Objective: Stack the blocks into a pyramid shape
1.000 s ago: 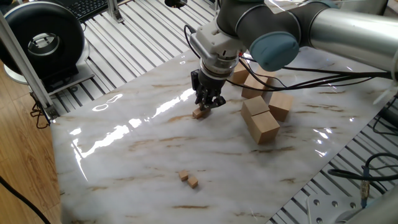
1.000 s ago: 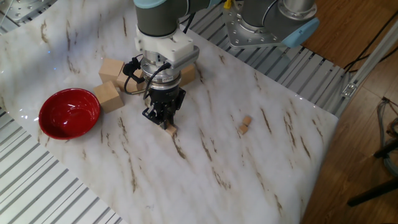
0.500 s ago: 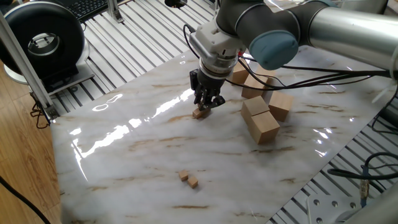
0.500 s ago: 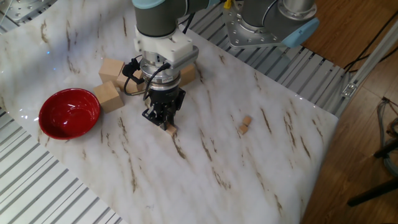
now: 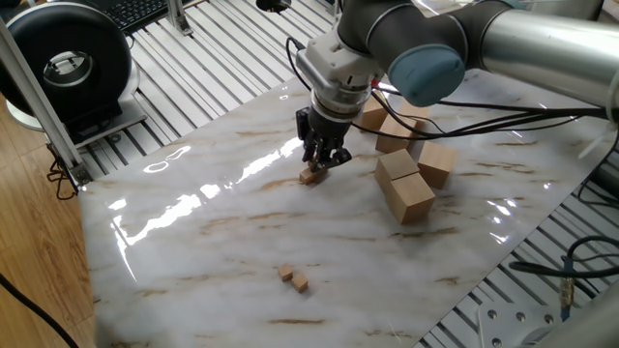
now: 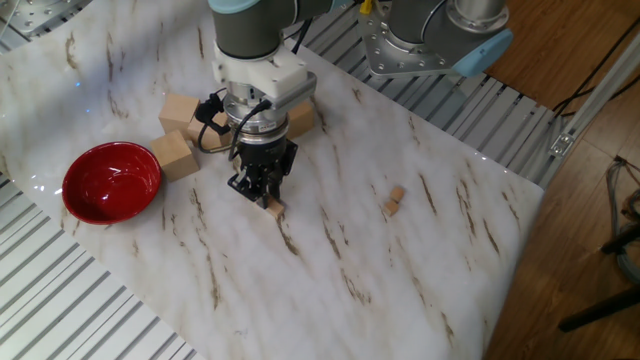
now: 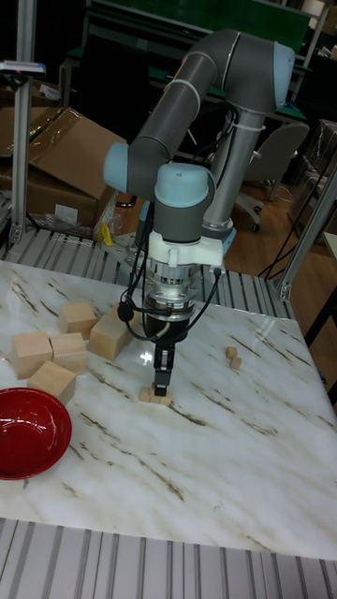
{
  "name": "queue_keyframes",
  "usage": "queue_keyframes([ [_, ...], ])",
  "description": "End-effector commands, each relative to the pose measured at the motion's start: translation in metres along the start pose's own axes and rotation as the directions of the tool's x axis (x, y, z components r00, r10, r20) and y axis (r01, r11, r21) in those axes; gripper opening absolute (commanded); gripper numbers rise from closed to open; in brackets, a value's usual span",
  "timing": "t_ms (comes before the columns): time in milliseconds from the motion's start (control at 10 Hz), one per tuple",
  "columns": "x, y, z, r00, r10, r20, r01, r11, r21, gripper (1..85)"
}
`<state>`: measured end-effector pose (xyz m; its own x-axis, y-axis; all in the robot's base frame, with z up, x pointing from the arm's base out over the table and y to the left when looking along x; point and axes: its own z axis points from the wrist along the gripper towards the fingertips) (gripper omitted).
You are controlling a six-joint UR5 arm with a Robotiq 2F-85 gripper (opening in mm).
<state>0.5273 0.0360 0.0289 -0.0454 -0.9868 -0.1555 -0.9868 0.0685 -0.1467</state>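
Note:
Three tiny tan blocks (image 5: 309, 176) (image 6: 272, 208) (image 7: 154, 395) lie in a row, with another on top, near the middle of the marble table. My gripper (image 5: 324, 161) (image 6: 259, 189) (image 7: 161, 376) hangs just above them, pointing straight down. Its fingers stand slightly apart and a tiny block shows between them. Two more tiny blocks (image 5: 294, 278) (image 6: 394, 200) (image 7: 231, 356) lie touching each other, well apart from the gripper and toward the table's edge. A small stepped pile of tiny cubes shows under the gripper.
Several large pale wooden blocks (image 5: 404, 188) (image 6: 172, 155) (image 7: 67, 348) sit grouped beside the gripper. A red bowl (image 6: 110, 182) (image 7: 28, 432) rests near the table corner. Cables trail from the arm's wrist.
The gripper has stayed at the same height above the tiny blocks under it. The blocks have not moved.

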Motion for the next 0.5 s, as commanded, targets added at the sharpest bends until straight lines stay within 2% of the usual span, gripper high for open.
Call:
queue_keyframes([
  [0,-0.0003,0.0004,-0.0007,1.000,0.001,0.013,-0.001,1.000,-0.006,32.3],
  [400,0.0033,0.0034,-0.0026,1.000,-0.012,0.012,0.013,1.000,-0.022,33.0],
])
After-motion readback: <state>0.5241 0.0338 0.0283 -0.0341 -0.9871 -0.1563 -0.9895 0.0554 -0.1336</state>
